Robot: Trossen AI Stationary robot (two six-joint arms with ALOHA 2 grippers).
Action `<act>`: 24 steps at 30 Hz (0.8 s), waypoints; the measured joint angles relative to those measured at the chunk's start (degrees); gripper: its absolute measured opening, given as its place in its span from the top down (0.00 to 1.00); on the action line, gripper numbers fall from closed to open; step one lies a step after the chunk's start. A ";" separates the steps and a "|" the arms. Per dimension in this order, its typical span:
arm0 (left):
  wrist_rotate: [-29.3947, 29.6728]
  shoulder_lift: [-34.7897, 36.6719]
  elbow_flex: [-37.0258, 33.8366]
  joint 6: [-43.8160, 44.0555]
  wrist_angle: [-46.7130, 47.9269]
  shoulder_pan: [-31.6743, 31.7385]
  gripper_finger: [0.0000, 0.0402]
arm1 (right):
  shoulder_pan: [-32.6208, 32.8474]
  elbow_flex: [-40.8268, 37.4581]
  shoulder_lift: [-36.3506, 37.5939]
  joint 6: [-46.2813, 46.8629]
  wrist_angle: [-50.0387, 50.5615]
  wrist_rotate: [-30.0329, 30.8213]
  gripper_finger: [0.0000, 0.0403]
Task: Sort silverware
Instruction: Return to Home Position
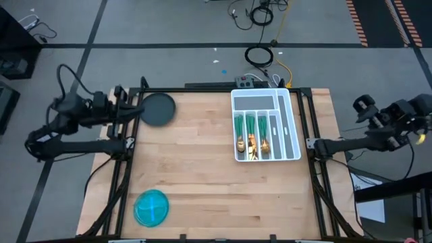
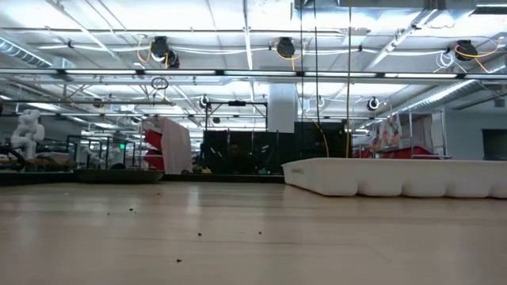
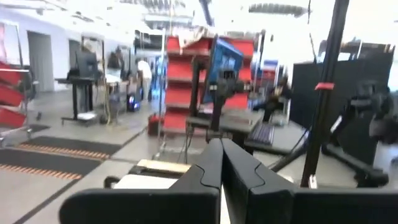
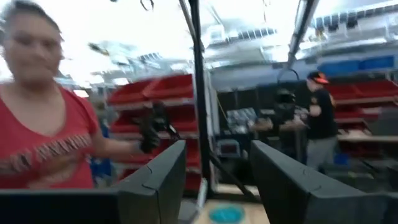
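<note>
Teal-handled silverware (image 1: 255, 137) in white tray (image 1: 260, 100), left gripper (image 3: 221, 149) together, right gripper (image 4: 217, 149) apart, both well away

table (image 1: 202, 175) pale blond wood, fine plank striping. tray (image 1: 258, 100) plain white. silverware (image 1: 251, 125): teal-green handles, shiny gold heads. bowl (image 1: 151, 207) translucent bright blue. round disc (image 1: 158, 109) flat dark grey. left arm (image 1: 74, 145), right arm (image 1: 368, 140) matte black. floor (image 1: 169, 27) grey, crossed by dark lines. floor tape (image 1: 356, 20) orange-black diagonal stripes. cable (image 1: 281, 68) yellow. right wrist view: person's shirt (image 4: 46, 146) red with pale lettering; shelf bins (image 4: 149, 93) red.
</note>
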State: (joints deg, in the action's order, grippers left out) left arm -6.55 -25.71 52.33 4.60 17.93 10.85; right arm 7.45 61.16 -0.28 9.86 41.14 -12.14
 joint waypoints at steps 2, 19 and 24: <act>0.01 4.13 -5.43 1.61 -4.30 0.00 0.99 | -2.08 -1.56 0.01 -1.42 0.00 -1.52 0.58; -2.29 24.56 -32.91 14.22 -16.54 -0.11 0.99 | -5.49 -31.02 0.14 2.80 -27.92 -13.52 0.58; -2.38 25.59 -36.89 15.01 -20.87 -0.13 0.99 | -5.47 -39.12 0.18 3.61 -36.96 -15.74 0.58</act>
State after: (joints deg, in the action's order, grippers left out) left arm -8.93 -0.12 15.44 19.61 -2.94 10.72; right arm 1.98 22.05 -0.10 13.47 4.18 -27.88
